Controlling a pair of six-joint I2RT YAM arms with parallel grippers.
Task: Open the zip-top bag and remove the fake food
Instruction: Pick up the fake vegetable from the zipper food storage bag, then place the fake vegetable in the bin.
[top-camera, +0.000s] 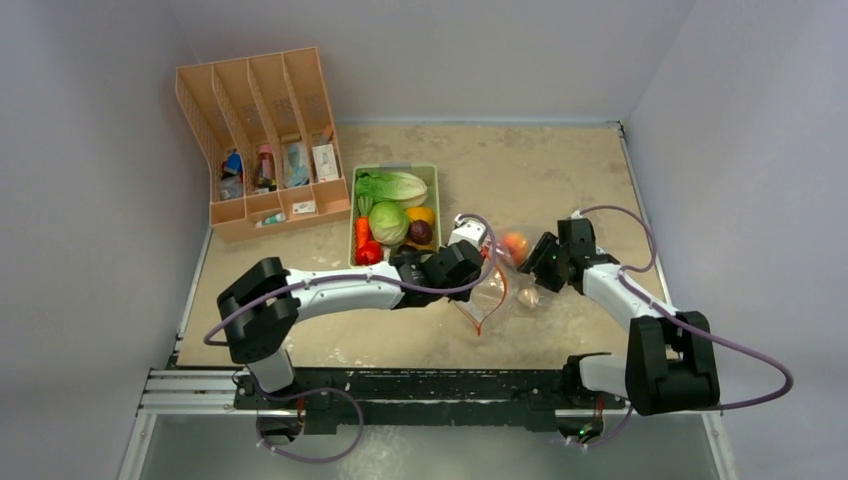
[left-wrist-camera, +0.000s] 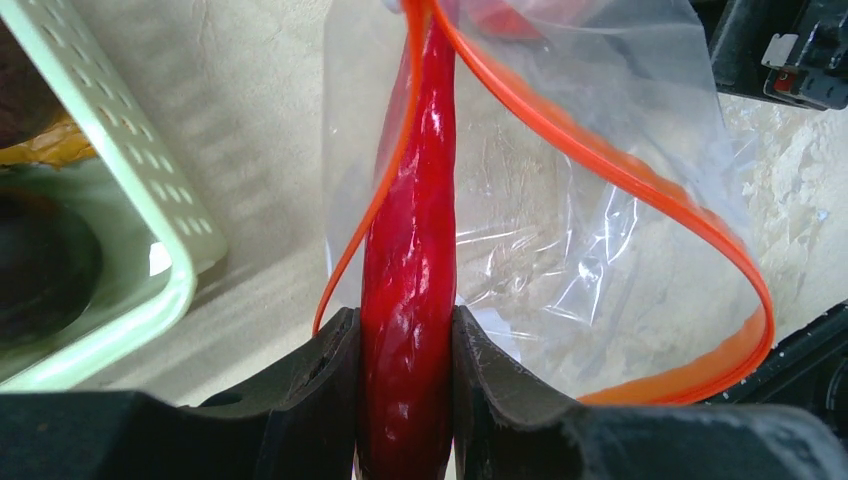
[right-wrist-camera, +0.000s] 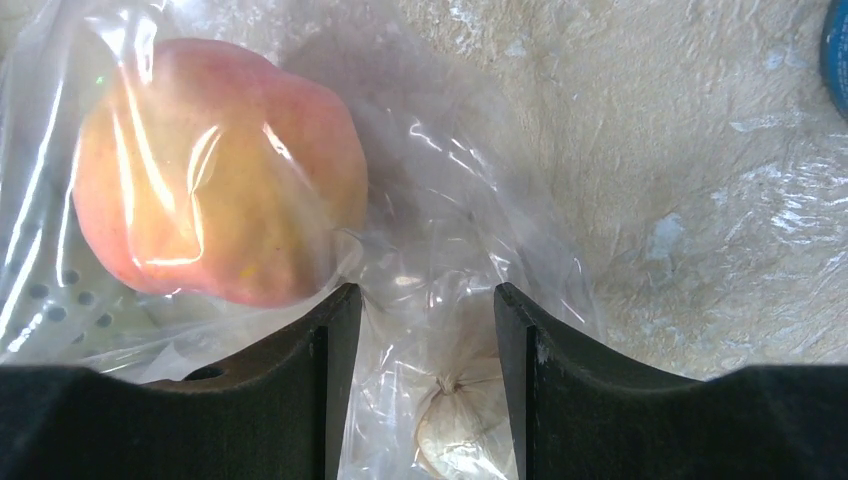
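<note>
Desk (top-camera: 560, 170) is walled on 3 sides: left, back, right. The near edge carries the rail w/ both arm bases. The back-left corner is taken by a peach-coloured file rack (top-camera: 265, 130), hard by the left wall. A pale-green tray (top-camera: 398, 167) sits just right of it, left of ctr, packed w/ lettuce (top-camera: 392, 186), cabbage (top-camera: 388, 222), carrot (top-camera: 362, 232) & other produce.

Bare desk: the whole back-right stretch, plus a strip btwn the bag and the near edge. The left arm (top-camera: 340, 288) lies across the near-left desk, passing close by the tray's near end. In the left wrist view the tray corner is just beside the left jaws. The right arm (top-camera: 625, 300) reaches in from the right-wall side.

The zip-top bag (top-camera: 495, 295) lies on the desk right of ctr, btwn the two sets of jaws. Its orange-red zip strip (left-wrist-camera: 600, 170) gapes in a wide loop.

Left jaws: clamped on the red chili (left-wrist-camera: 410, 250), one jaw against each side. The chili runs from them straight into the bag mouth, btwn the two halves of the strip.

Right jaws: approx half apart, astride the bag's other end. Loose film lies btwn them, nothing visibly pinched. The peach (right-wrist-camera: 215, 170), inside the bag, sits up against one jaw's tip. The beige piece (right-wrist-camera: 460, 435), also bagged, lies in the gap, touching neither jaw as far as I can see.
</note>
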